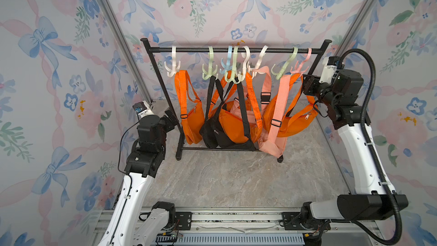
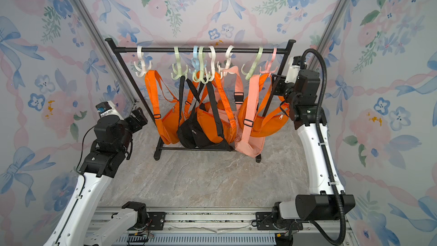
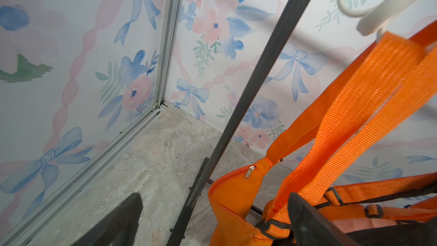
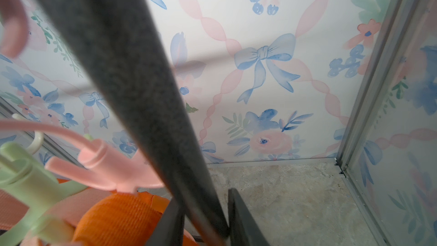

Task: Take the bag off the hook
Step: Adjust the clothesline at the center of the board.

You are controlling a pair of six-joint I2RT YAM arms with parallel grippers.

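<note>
1. Flowery wallpaper (image 1: 47, 43) with blue bows goes all around, and a grey stone floor (image 1: 236, 181) lies under a black rack (image 1: 236, 50) full of bags.
2. I think the bag to take is the orange bag (image 1: 298, 124) at the left end of the rack. It is not off yet. Its strap (image 1: 298, 83) loops over the white hook, and the bag hangs low by the rack's left post.
3. The right claw (image 1: 305, 84) is up high, just under the pink hook and right beside another orange strap. Its 2 jaws are partly closed. In the right wrist view the post runs between them, and that other strap sits outside 1 jaw. I cannot tell if the jaws squeeze the post or only stand around it. They do not hold a strap.
4. So I think the step in hand is the left claw's reach for the bag's strap, and the grab is not made.
5. Next, I think the right claw must stay on the post, and the left claw must go to the strap and close on the strap alone. Then the left claw must lift the loop up and over the hook's tip.
6. It needs care, because the black bag's strap (image 1: 282, 95) hangs just beside, and a green hook (image 1: 283, 67) is near too.
7. The left claw (image 1: 170, 117) is low by the rack's left end, beside that orange bag (image 1: 192, 124). Its jaws are wide apart and hold nothing.
</note>
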